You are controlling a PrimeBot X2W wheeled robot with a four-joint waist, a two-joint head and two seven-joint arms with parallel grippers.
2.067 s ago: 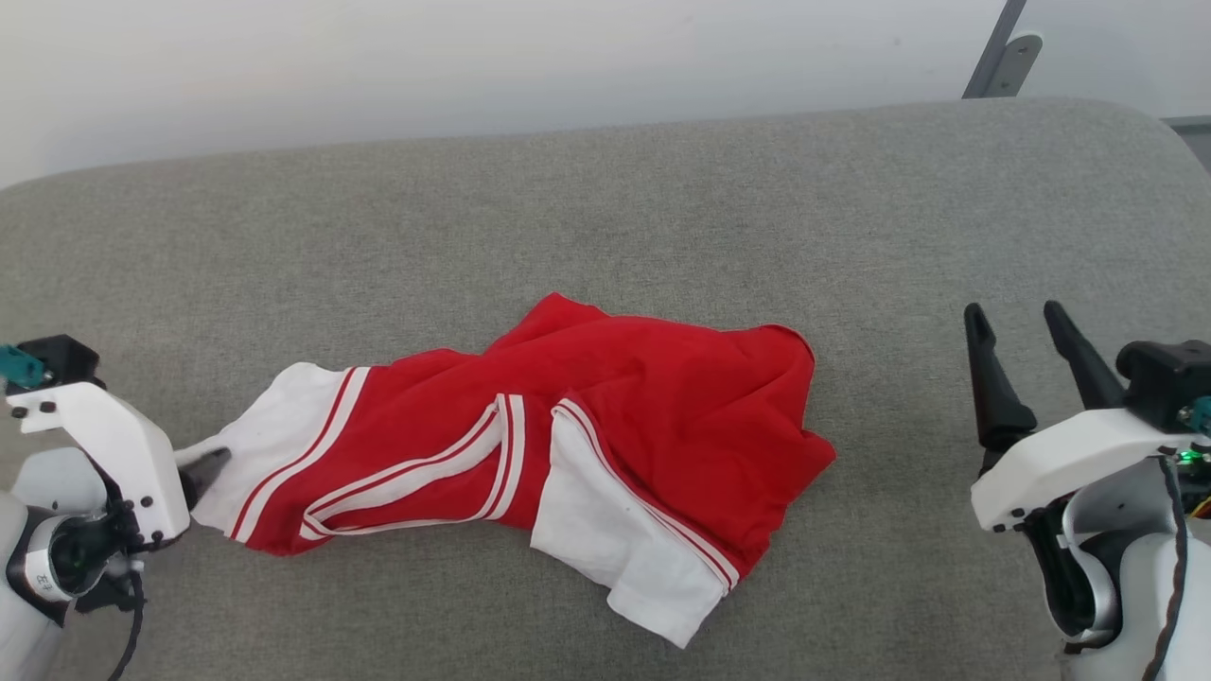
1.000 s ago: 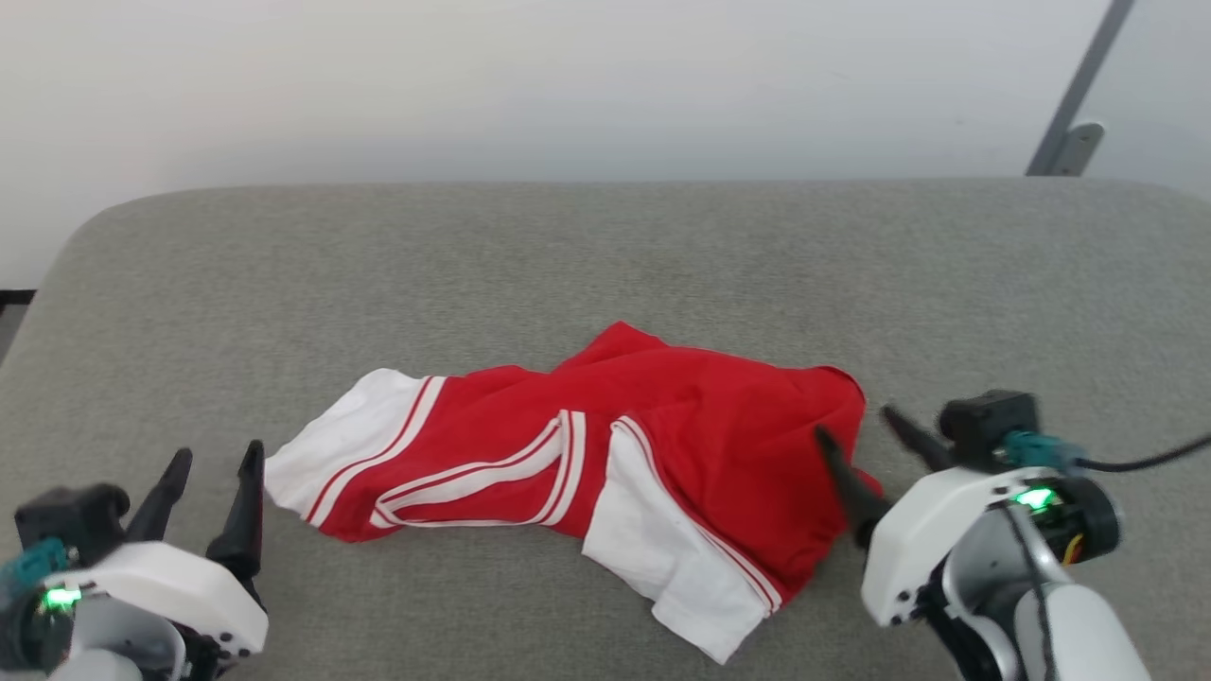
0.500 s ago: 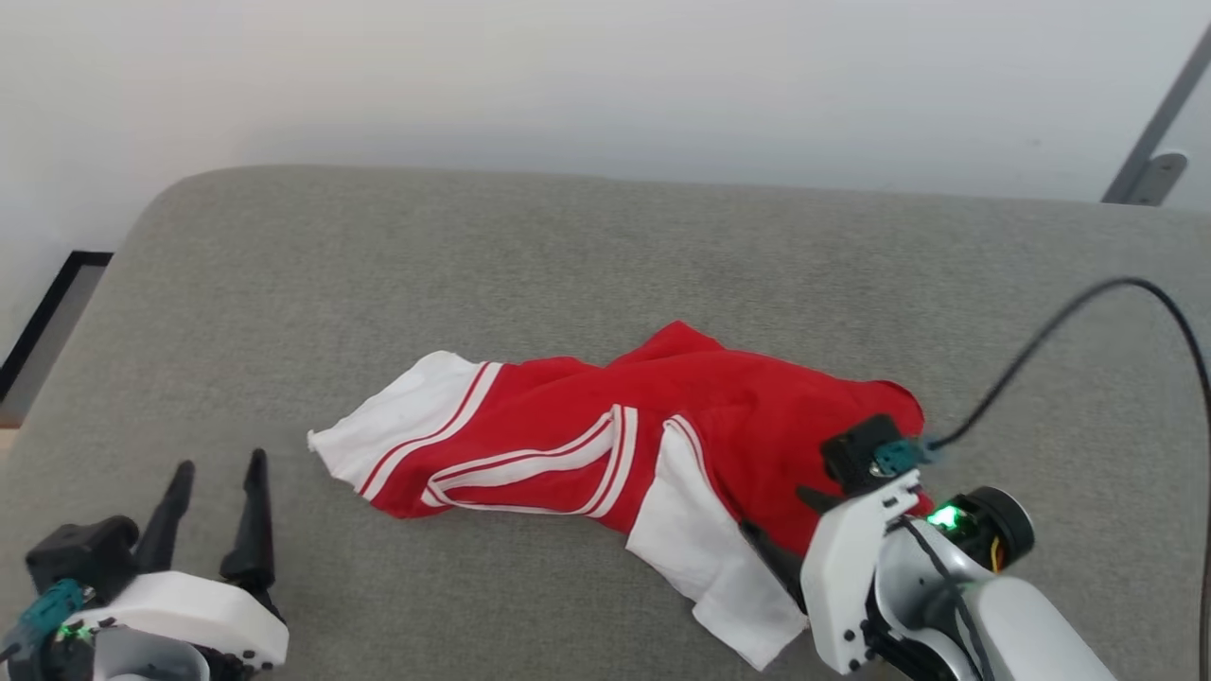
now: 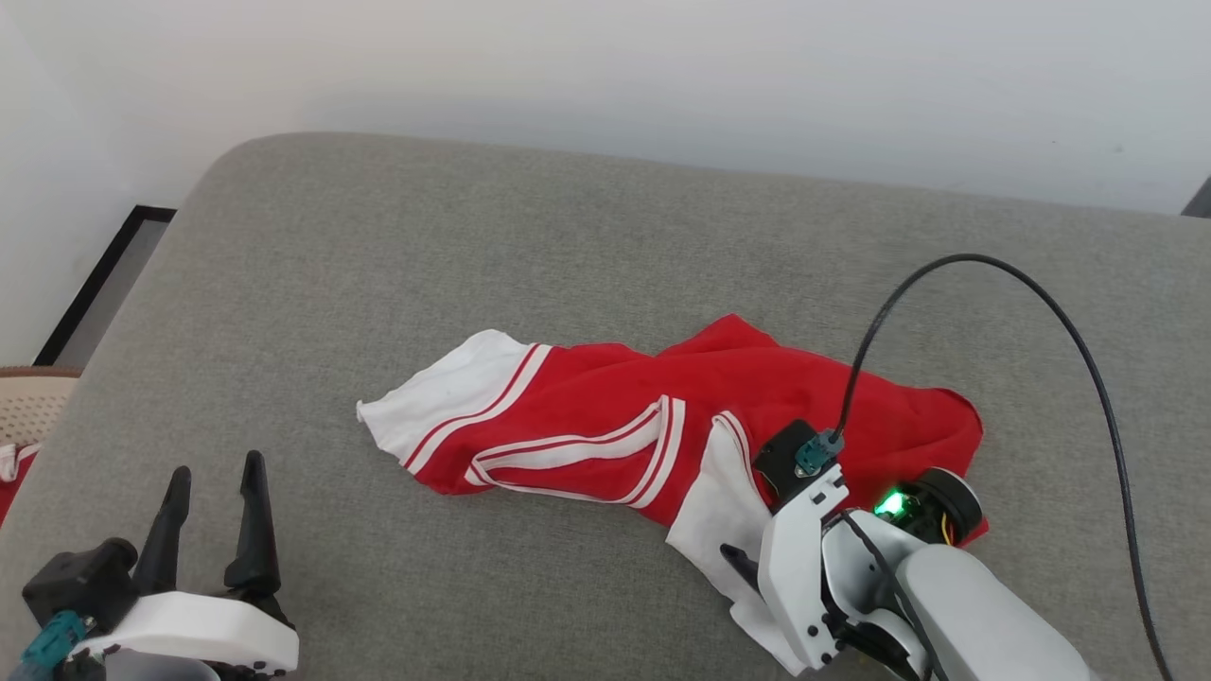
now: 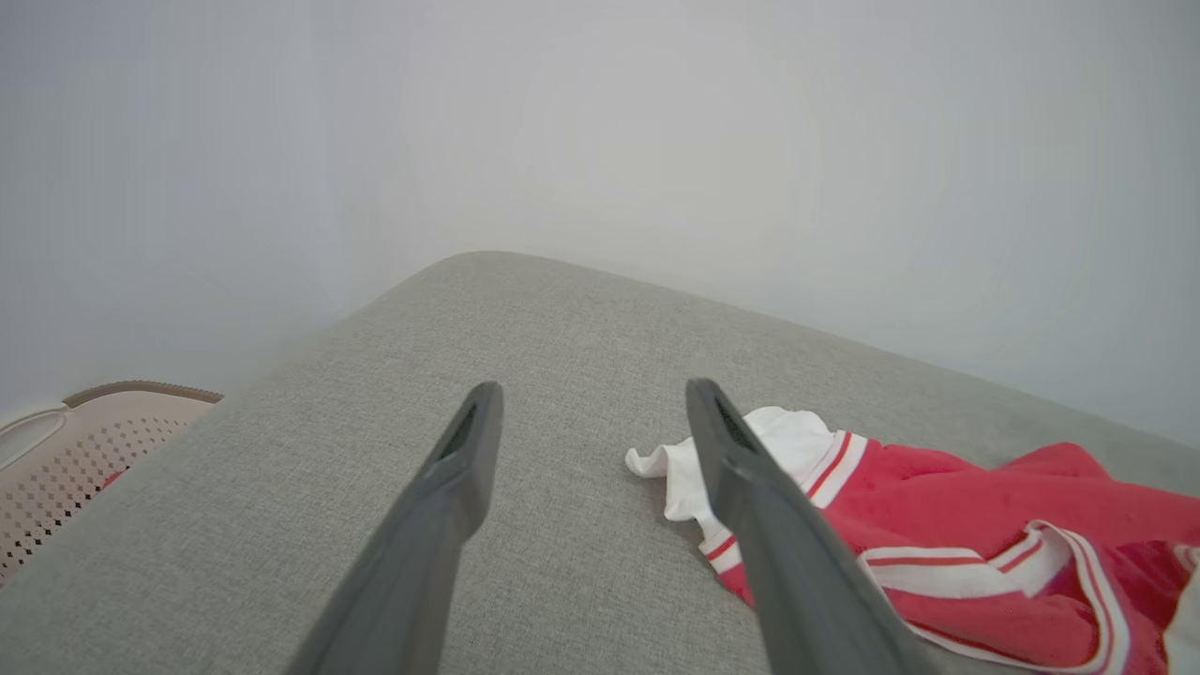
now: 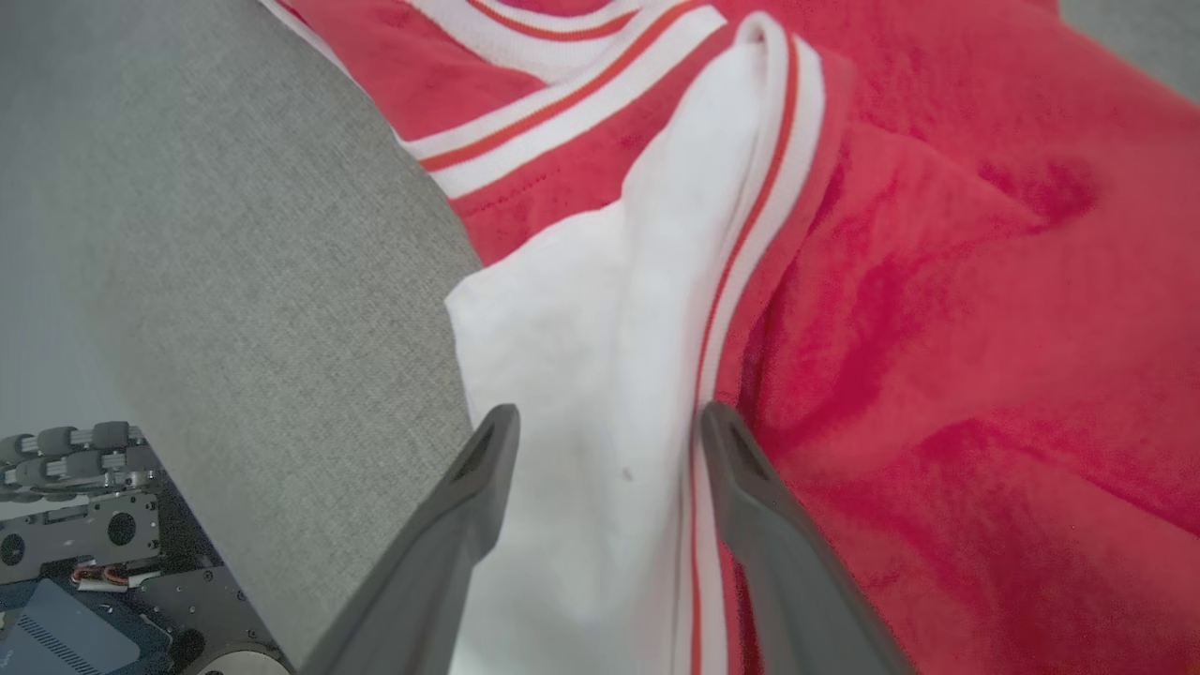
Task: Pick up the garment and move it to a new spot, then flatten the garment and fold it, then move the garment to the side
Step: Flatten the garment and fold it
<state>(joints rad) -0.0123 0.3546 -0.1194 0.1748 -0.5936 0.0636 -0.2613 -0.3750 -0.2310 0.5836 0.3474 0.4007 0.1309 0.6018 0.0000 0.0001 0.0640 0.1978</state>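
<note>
The garment [image 4: 833,407], red with white sleeves and striped seams, lies crumpled on the grey fabric surface [image 4: 568,236]. In the right wrist view my right gripper [image 6: 607,412] hangs open just above the near white sleeve [image 6: 581,319], one finger on either side of it. In the head view its white wrist housing [image 4: 804,567] covers that sleeve's lower part, with one dark finger [image 4: 736,560] showing. My left gripper [image 4: 215,468] stands open and empty at the near left, well short of the far white sleeve [image 4: 445,397]. The left wrist view has the left gripper [image 5: 592,389] beside the garment [image 5: 937,525].
A beige perforated basket [image 4: 28,407] [image 5: 84,441] stands off the surface's left end. A black cable [image 4: 1041,293] arcs from my right wrist over the right side. The white wall runs behind. The robot's base [image 6: 75,525] is below the surface's front edge.
The head camera has turned. My right gripper swung from the garment's right edge to above the near white sleeve. My left gripper drew back from the far sleeve and stays open.
</note>
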